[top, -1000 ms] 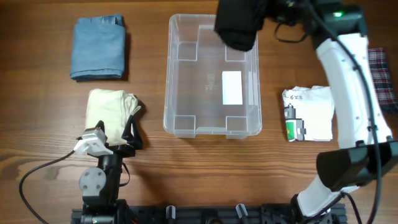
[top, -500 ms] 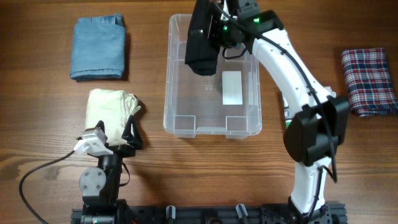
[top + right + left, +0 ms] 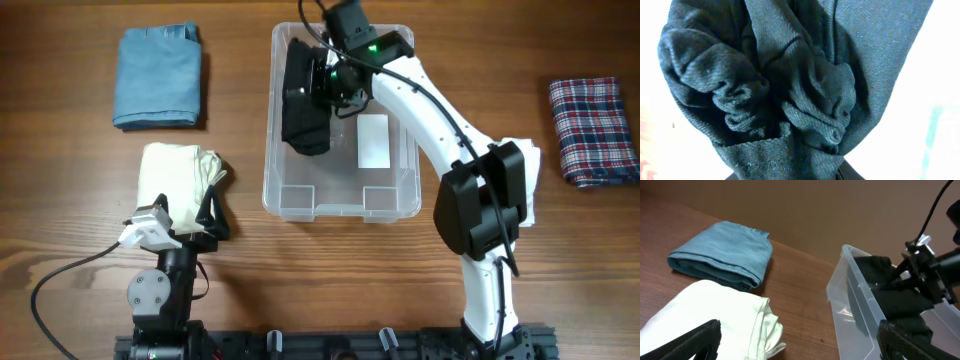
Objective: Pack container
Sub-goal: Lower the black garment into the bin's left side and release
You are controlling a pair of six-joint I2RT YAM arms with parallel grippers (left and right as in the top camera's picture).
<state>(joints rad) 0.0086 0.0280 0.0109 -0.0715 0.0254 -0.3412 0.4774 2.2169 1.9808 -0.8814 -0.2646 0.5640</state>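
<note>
The clear container (image 3: 280, 190) stands at the table's middle, a white label (image 3: 373, 140) on its base. My right gripper (image 3: 328, 80) is shut on a black folded garment (image 3: 303, 100) and holds it inside the container's left half. The garment fills the right wrist view (image 3: 790, 85) and hides the fingers. My left gripper (image 3: 212, 215) is open and empty at the near left, beside a cream garment (image 3: 175, 180). In the left wrist view the container's wall (image 3: 850, 290) and the black garment (image 3: 895, 295) show at the right.
A folded blue garment (image 3: 158, 77) lies at the far left. A plaid garment (image 3: 593, 118) lies at the far right. A white garment (image 3: 527, 160) lies right of the container, partly hidden by my right arm.
My right arm has swung left and down, carrying the black garment from above the container's far right corner into its left half. The left arm has not moved.
</note>
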